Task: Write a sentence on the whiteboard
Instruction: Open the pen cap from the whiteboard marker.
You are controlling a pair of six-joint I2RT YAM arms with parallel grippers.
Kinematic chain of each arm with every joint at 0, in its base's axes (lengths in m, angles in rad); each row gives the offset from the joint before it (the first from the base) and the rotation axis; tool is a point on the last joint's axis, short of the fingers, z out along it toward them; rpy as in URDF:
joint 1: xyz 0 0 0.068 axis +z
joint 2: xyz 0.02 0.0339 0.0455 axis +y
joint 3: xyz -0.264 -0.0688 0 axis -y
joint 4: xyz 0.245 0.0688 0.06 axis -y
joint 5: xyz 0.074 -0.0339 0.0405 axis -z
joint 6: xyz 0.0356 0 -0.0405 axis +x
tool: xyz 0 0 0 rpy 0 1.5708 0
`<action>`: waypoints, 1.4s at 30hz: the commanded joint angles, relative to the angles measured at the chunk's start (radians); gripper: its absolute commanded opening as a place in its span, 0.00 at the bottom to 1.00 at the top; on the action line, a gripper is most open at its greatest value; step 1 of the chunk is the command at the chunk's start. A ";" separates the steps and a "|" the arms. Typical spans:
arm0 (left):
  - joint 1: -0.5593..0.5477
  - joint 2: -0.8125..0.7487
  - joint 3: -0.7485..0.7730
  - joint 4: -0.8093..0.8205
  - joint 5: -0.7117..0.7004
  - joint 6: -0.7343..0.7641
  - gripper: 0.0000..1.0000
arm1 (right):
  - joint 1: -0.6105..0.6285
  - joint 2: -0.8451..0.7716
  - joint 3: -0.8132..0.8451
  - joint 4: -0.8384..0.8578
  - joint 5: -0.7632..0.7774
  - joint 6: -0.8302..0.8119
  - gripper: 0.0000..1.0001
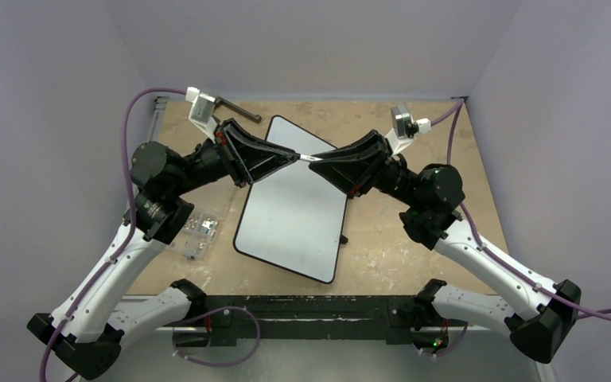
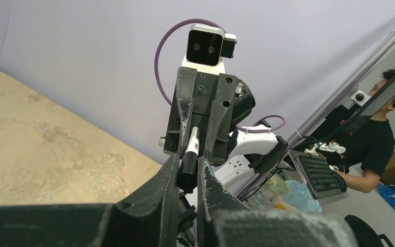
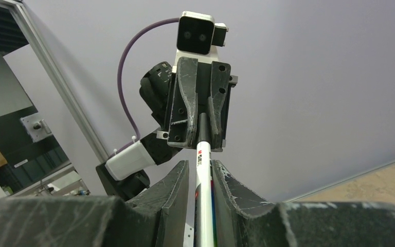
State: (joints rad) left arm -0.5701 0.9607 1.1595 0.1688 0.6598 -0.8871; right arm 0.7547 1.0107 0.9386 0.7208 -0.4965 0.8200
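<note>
Left gripper (image 2: pixel 187 164) clamped on the marker's (image 1: pixel 309 157) black cap (image 2: pixel 187 177), right gripper (image 3: pixel 199 167) astride its white barrel (image 3: pixel 203 206), grip undeterminable; unmarked whiteboard (image 1: pixel 294 215) lies directly beneath on the table (image 1: pixel 414 239); recommendation: right jaws firm, then the 2 arms part straight along the barrel.

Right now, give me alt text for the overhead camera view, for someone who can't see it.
Two robot arms meet over a whiteboard, a marker bridging the left hand and right hand. It looks blank; a clear box lies on the table to its left.
</note>
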 commanded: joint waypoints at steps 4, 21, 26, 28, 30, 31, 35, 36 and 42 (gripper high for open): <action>-0.003 0.031 -0.006 -0.073 0.009 0.040 0.00 | 0.016 0.003 0.022 0.156 -0.074 0.044 0.22; -0.002 0.012 -0.023 -0.091 -0.007 0.048 0.00 | 0.016 0.008 -0.019 0.247 -0.085 0.043 0.00; 0.015 -0.024 -0.027 -0.102 -0.035 0.076 0.00 | 0.017 -0.014 -0.009 0.143 -0.064 0.009 0.00; 0.034 -0.036 -0.026 -0.095 -0.037 0.070 0.00 | 0.016 -0.024 -0.009 0.129 -0.056 0.016 0.00; 0.053 -0.043 -0.025 -0.088 -0.038 0.050 0.00 | 0.017 -0.032 -0.009 0.122 -0.053 0.023 0.00; 0.064 -0.046 -0.024 -0.084 -0.039 0.032 0.00 | 0.017 -0.036 -0.009 0.121 -0.055 0.021 0.00; 0.093 -0.076 -0.020 -0.083 -0.068 -0.028 0.00 | 0.017 -0.046 -0.011 0.099 -0.074 -0.008 0.00; 0.095 -0.081 -0.018 -0.092 -0.077 -0.037 0.00 | 0.017 -0.050 -0.014 0.098 -0.078 -0.013 0.00; 0.115 -0.113 -0.008 -0.106 -0.069 -0.115 0.00 | 0.017 -0.065 -0.021 0.100 -0.085 -0.035 0.00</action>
State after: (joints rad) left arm -0.5140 0.8852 1.1465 0.0486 0.6846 -0.9497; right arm 0.7712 1.0245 0.9085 0.7315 -0.5167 0.8021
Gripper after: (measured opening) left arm 0.109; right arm 0.107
